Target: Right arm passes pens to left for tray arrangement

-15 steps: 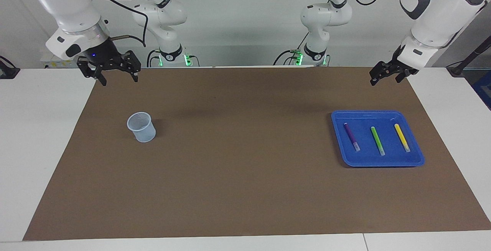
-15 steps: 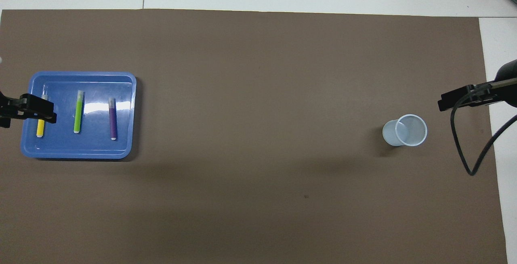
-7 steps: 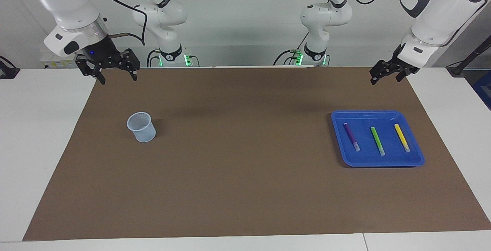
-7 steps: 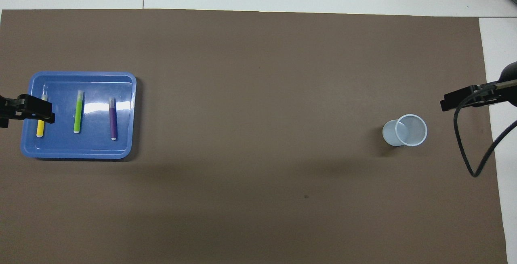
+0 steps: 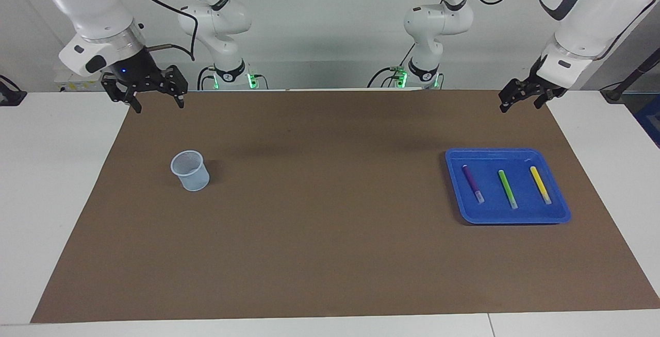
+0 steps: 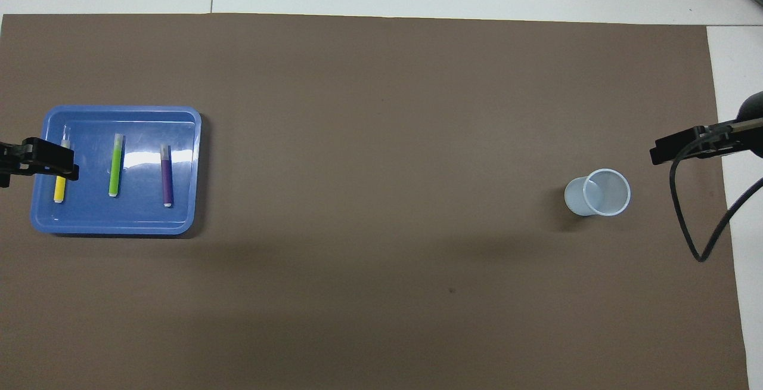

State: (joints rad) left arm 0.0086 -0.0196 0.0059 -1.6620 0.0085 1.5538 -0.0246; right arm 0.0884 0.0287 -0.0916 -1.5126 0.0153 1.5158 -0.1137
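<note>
The blue tray (image 5: 508, 219) (image 6: 119, 110) lies on the brown mat at the left arm's end. In it three pens lie side by side and apart: purple (image 5: 472, 183) (image 6: 166, 176), green (image 5: 507, 188) (image 6: 115, 166), yellow (image 5: 540, 184) (image 6: 59, 189). My left gripper (image 5: 520, 106) (image 6: 42, 161) hangs open and empty, high over the mat's edge by the robots; seen from overhead it covers part of the yellow pen. My right gripper (image 5: 160, 106) (image 6: 685, 146), with its blue light, hangs open and empty over the mat's corner at the right arm's end.
A pale-blue plastic cup (image 5: 191, 171) (image 6: 598, 193) stands upright on the mat toward the right arm's end. The right arm's black cable (image 6: 691, 223) loops down beside it. White table borders the mat (image 5: 319, 234).
Both grippers have barely moved, still open. Pens, tray and cup have not moved.
</note>
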